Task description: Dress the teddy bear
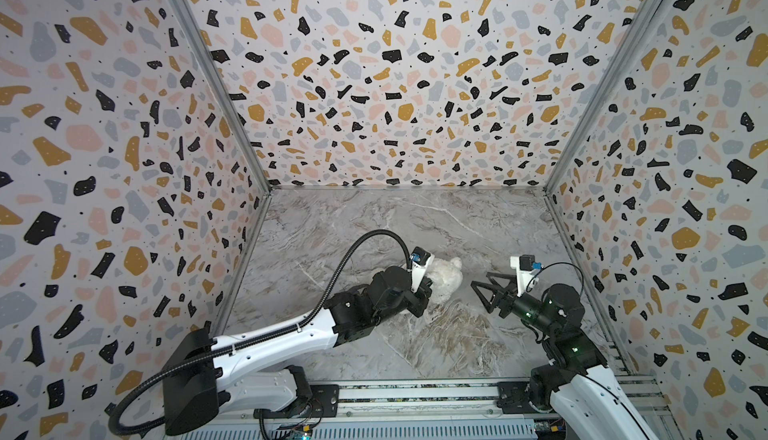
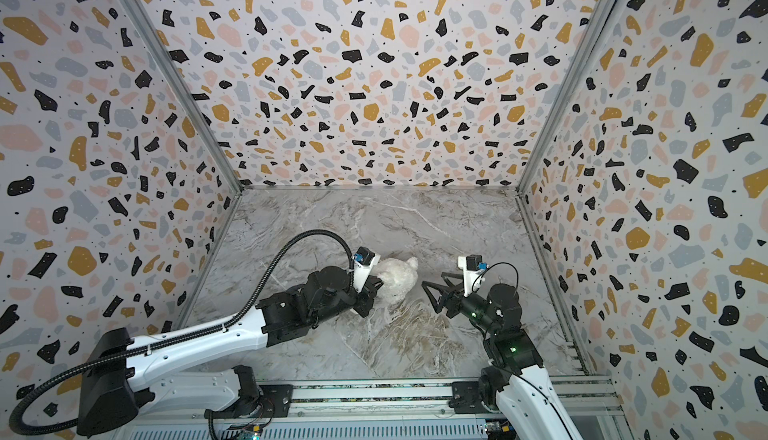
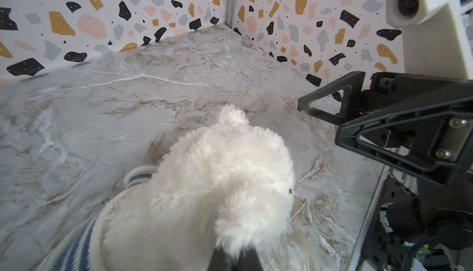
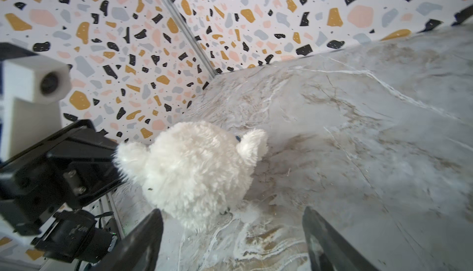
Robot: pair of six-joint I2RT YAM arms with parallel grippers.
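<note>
The teddy bear point(image 1: 448, 276) point(image 2: 400, 278), fluffy and cream-white, is held up above the marble table point(image 1: 415, 226) in both top views. In the left wrist view its body wears a blue-and-white striped shirt point(image 3: 76, 246), and one sleeve cuff point(image 3: 139, 177) shows beside the head point(image 3: 225, 175). My left gripper point(image 3: 234, 257) point(image 1: 428, 292) is shut on a tuft of the bear's fur, which looks like an ear point(image 4: 128, 154). My right gripper point(image 4: 231, 212) point(image 1: 482, 288) stands open just right of the bear's head point(image 4: 199, 170), touching nothing.
Terrazzo-patterned walls point(image 1: 395, 84) close in the table at the back, left and right. A metal rail point(image 1: 415, 392) carrying both arm bases runs along the front edge. Bare marble stretches behind the bear and in front of it.
</note>
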